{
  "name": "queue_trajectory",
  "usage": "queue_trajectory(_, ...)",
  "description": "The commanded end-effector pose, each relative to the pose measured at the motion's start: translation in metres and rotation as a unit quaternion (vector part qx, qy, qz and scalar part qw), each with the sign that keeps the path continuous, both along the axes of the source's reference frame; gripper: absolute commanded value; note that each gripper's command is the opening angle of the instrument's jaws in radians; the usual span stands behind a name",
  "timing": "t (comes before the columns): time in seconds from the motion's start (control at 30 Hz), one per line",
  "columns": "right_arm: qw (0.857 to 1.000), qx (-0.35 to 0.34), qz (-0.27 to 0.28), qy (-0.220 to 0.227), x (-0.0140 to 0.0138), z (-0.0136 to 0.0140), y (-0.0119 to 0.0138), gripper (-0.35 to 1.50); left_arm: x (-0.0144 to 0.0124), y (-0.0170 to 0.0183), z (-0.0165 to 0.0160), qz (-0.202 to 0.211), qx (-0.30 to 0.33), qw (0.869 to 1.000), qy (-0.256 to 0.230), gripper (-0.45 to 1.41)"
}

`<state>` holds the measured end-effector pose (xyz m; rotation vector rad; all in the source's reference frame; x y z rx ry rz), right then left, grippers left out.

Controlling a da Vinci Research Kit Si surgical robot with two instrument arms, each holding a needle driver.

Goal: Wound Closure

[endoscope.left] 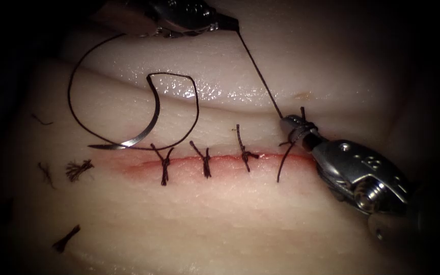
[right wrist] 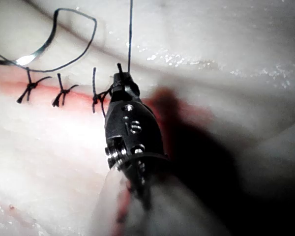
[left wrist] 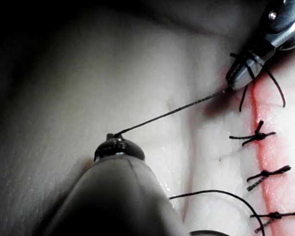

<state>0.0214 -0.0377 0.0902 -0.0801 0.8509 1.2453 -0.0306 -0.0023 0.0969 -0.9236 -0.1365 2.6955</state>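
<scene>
Left tool [endoscope.left: 228, 23] fingers pinched thin dark limp thread [endoscope.left: 260, 71], taut to right tool [endoscope.left: 292, 124], fingers seemingly pinching wrapped thread. Curved steel needle [endoscope.left: 141, 133] lay free, left of both; stiff, slippery, best gripped mid-curve.

Curved needle [endoscope.left: 146, 127] free on tissue [endoscope.left: 260, 219], thread [endoscope.left: 260, 76] taut

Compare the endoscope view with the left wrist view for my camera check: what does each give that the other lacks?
Endoscope view: the whole needle lying free on the tissue above the cut's left end, held by neither tool, plus cut ends of thread.
Left wrist view: the left tool up close, jaws shut on the thread.
Both: that taut thread running to the right tool, looped round its tip, and tied stitches.
</scene>
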Motion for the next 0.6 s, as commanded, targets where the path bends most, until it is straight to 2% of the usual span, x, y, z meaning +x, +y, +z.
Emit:
queue_trajectory(0.03, 1.000, 0.000, -0.003, 0.003, 0.0008, 0.0003, -0.0012, -0.35, -0.0008, 0.0007, 0.0011, -0.003, -0.002, 1.000, 0.001, -0.45)
queue_trajectory(0.23, 1.000, -0.003, -0.014, 0.012, 0.0012, -0.0007, -0.0039, -0.35, -0.0028, 0.0041, 0.0040, -0.018, -0.005, 1.000, 0.012, -0.45)
queue_trajectory(0.33, 1.000, -0.005, -0.022, 0.010, 0.0012, -0.0007, -0.0051, -0.35, -0.0033, 0.0062, 0.0047, -0.030, -0.002, 0.999, 0.015, -0.45)
queue_trajectory(0.47, 0.999, -0.003, -0.035, 0.013, 0.0013, -0.0002, -0.0065, -0.35, -0.0036, 0.0089, 0.0052, -0.024, -0.013, 0.999, 0.019, -0.45)
queue_trajectory(0.6, 0.999, -0.005, -0.041, 0.016, 0.0011, -0.0005, -0.0077, -0.35, -0.0041, 0.0107, 0.0056, -0.031, -0.042, 0.998, 0.032, -0.45)
